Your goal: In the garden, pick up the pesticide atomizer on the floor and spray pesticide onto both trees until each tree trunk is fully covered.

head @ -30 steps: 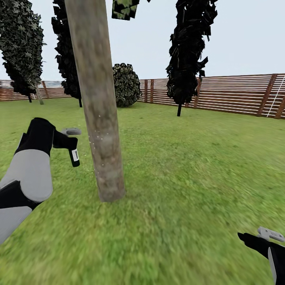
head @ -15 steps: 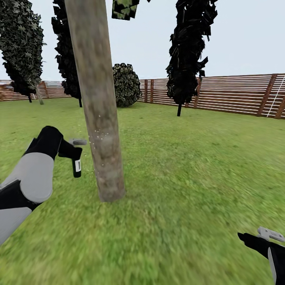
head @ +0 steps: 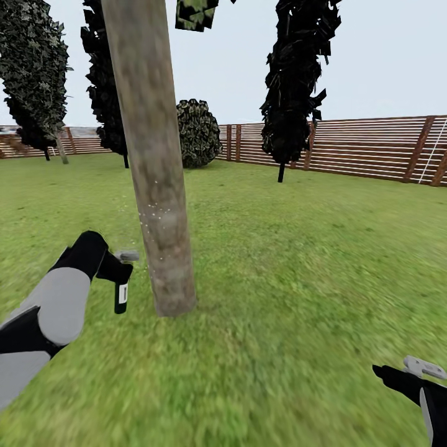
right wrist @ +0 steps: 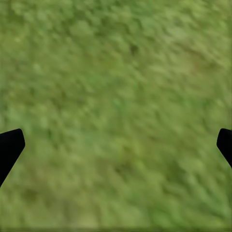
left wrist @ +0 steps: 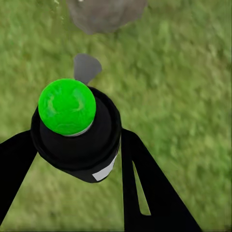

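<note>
A thick grey-brown tree trunk (head: 158, 186) rises from the grass just ahead, left of centre. Fine white specks of pesticide (head: 153, 218) dot its lower bark. My left gripper (head: 121, 271) is shut on the black pesticide atomizer (head: 121, 294), low and just left of the trunk's base. In the left wrist view the atomizer (left wrist: 79, 145) shows a bright green round top and a pale strip, held between my left gripper's (left wrist: 77, 162) black fingers, with the trunk's foot (left wrist: 104, 14) beyond. My right gripper (head: 417, 371) hangs open over grass (right wrist: 116, 96) at the bottom right.
A brown slatted fence (head: 372, 149) closes the lawn at the back. Dark conifers (head: 295, 81) and a round bush (head: 198, 131) stand before it. Open grass (head: 298, 267) stretches to the right of the trunk.
My left arm has lowered the atomizer along the trunk, from mid-height toward its base, and edged slightly closer. The right arm has not moved.
</note>
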Motion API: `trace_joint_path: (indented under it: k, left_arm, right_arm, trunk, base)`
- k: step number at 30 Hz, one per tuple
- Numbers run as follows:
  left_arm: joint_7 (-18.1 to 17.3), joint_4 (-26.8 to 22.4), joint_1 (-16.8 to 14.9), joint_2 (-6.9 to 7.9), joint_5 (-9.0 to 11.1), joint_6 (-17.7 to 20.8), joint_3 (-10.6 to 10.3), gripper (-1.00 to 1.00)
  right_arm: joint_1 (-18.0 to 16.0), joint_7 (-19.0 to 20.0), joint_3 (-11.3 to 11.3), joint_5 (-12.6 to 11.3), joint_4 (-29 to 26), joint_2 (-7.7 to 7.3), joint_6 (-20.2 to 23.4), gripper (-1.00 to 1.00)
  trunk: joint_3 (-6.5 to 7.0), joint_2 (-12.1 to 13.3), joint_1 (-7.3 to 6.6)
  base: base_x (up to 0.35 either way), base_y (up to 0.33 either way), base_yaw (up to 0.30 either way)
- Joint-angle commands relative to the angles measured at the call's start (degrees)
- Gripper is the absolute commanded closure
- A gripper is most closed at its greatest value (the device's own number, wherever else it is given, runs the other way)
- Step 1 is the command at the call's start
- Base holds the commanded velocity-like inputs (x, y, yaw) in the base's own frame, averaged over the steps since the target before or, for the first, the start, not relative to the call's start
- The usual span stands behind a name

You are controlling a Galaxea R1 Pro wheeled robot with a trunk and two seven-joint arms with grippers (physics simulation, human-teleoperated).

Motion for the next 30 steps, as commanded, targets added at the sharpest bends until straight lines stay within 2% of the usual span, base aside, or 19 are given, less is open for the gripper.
trace_joint_path:
  k: [1, 5, 7, 10, 13, 14, 15, 18, 19, 21, 24, 27, 28, 29, 30]
  left_arm:
    - [-0.5, -0.1, 1.0, -0.05, -0.4, -0.1, 0.4, 1.00]
    - [-0.5, -0.1, 3.7, -0.12, -0.3, -0.3, 0.5, 1.00]
    - [-0.5, -0.1, 5.0, -0.13, -0.3, -1.8, 0.5, 1.00]
    - [-0.3, -0.1, 5.7, -0.14, -0.2, -2.9, 0.5, 1.00]
    - [3.2, -0.1, 6.9, -0.23, 0.4, -3.6, 0.7, 1.00]
    - [4.6, -0.1, 7.3, -0.27, 1.2, -4.6, 0.8, 1.00]
    - [5.6, -0.1, 7.8, -0.29, 3.0, -5.6, 0.8, 1.00]
    - [6.7, -0.1, 8.6, -0.24, 11.5, -6.7, 0.8, 1.00]
    - [6.8, -0.1, 9.5, -0.23, 13.1, -6.9, 0.8, 1.00]
    - [6.9, -0.1, 10.8, -0.18, 14.3, -8.6, 0.8, 1.00]
    - [6.9, -0.1, 11.7, -0.14, 14.7, -11.7, 0.8, 1.00]
    - [6.9, -0.1, 12.3, -0.08, 14.9, -12.9, 1.2, 1.00]
    - [6.9, -0.1, 12.4, -0.07, 15.0, -13.0, 1.8, 1.00]
    - [6.9, -0.1, 12.4, -0.09, 15.1, -13.0, 3.5, 1.00]
    - [6.9, -0.1, 12.5, -0.19, 15.2, -13.1, 6.3, 1.00]
  right_arm:
    - [-0.1, 0.5, -0.2, 0.6, -0.1, 0.02, 0.2, -1.00]
    - [-0.1, 0.5, -0.2, 0.6, -0.1, 0.02, 0.2, -1.00]
    - [-0.1, 0.5, -0.2, 0.6, -0.1, 0.02, 0.2, -1.00]
    - [-0.1, 0.5, -0.1, 0.6, -0.1, 0.02, 0.2, -1.00]
    - [-0.1, 0.5, -0.1, 0.6, -0.1, 0.02, 0.2, -1.00]
    - [-0.1, 0.5, -0.1, 0.6, -0.1, 0.02, 0.2, -1.00]
    - [-0.1, 0.5, -0.1, 0.6, -0.1, 0.02, 0.2, -1.00]
    - [0.0, 0.5, -0.1, 0.6, -0.1, 0.02, 0.2, -1.00]
    - [-0.1, 0.5, -0.2, 0.6, -0.1, 0.02, 0.2, -1.00]
    - [0.0, 0.6, -0.2, 0.6, -0.1, 0.04, 0.2, -1.00]
    - [0.0, 0.5, -0.1, 0.6, -0.1, 0.04, 0.2, -1.00]
    - [-0.1, 0.5, -0.1, 0.6, -0.1, 0.05, 0.2, -1.00]
    - [0.0, 0.5, -0.2, 0.6, -0.1, 0.04, 0.2, -1.00]
    - [0.0, 0.5, -0.1, 0.6, -0.1, 0.03, 0.2, -1.00]
    - [-0.1, 0.5, -0.1, 0.6, -0.1, 0.03, 0.2, -1.00]
  trunk:
    - [-0.05, 0.0, -0.02]
    - [-0.05, 0.0, -0.02]
    - [-0.05, 0.0, -0.02]
    - [-0.05, 0.0, -0.02]
    - [-0.05, 0.0, -0.02]
    - [-0.05, 0.0, -0.02]
    - [-0.05, 0.0, -0.02]
    - [-0.05, 0.0, -0.02]
    - [-0.05, 0.0, -0.02]
    - [-0.05, 0.0, -0.02]
    - [-0.05, 0.0, -0.02]
    - [-0.05, 0.0, -0.02]
    - [-0.05, 0.0, -0.02]
    - [-0.05, 0.0, -0.02]
    - [-0.05, 0.0, -0.02]
  base:
    - [0.000, 0.000, 0.000]
    - [0.000, 0.000, 0.000]
    - [0.000, 0.000, 0.000]
    - [0.000, 0.000, 0.000]
    - [0.000, 0.000, 0.000]
    - [0.000, 0.000, 0.000]
    - [0.000, 0.000, 0.000]
    - [0.000, 0.000, 0.002]
    - [0.000, 0.000, 0.078]
    - [0.000, 0.000, 0.184]
    - [0.000, 0.000, 0.252]
    - [0.000, 0.000, 0.261]
    - [0.000, 0.000, 0.212]
    - [0.000, 0.000, 0.124]
    - [0.000, 0.000, 0.063]
